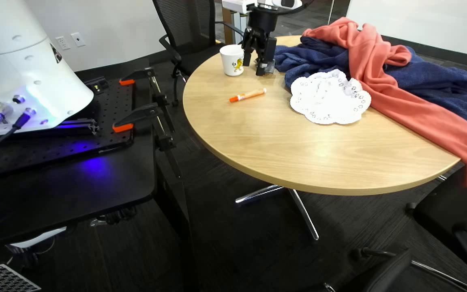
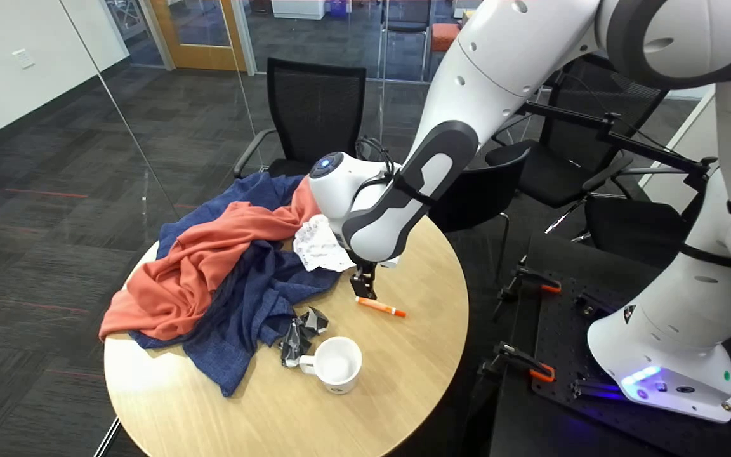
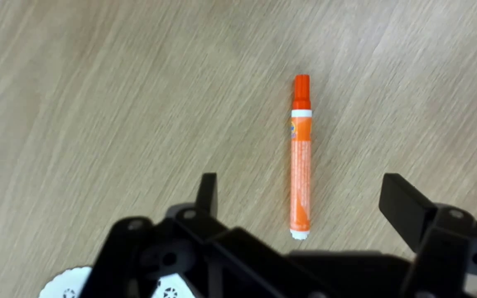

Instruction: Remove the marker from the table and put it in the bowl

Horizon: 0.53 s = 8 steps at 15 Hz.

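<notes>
The orange marker (image 1: 248,95) lies flat on the light wood table (image 2: 403,374), and both exterior views show it. In the wrist view the marker (image 3: 300,165) runs up and down the picture, red cap away from me. My gripper (image 3: 299,178) is wide open above it: the marker's white-ended half shows between the two fingers (image 3: 207,194), touching neither. An exterior view has my gripper (image 2: 363,289) close by the marker's white end. The bowl, a white mug-like cup (image 1: 230,61) with a yellow lion mark, stands upright nearby. Looking down into the cup (image 2: 338,360), I see nothing inside.
A white scalloped doily (image 1: 330,97) lies on the table. Beside it are heaped a dark blue cloth (image 1: 432,81) and a coral cloth (image 1: 403,105). Crumpled black wrapping (image 2: 302,333) lies next to the cup's handle. Chairs (image 2: 315,114) stand round the table.
</notes>
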Each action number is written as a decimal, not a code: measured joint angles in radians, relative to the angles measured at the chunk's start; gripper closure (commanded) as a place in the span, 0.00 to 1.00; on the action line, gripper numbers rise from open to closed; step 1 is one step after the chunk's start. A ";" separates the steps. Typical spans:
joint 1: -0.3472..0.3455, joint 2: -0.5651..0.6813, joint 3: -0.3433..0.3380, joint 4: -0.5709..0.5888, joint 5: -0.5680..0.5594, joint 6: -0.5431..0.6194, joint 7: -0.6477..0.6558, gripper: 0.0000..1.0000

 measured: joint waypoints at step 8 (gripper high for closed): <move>0.000 0.106 0.002 0.079 0.034 0.002 0.000 0.00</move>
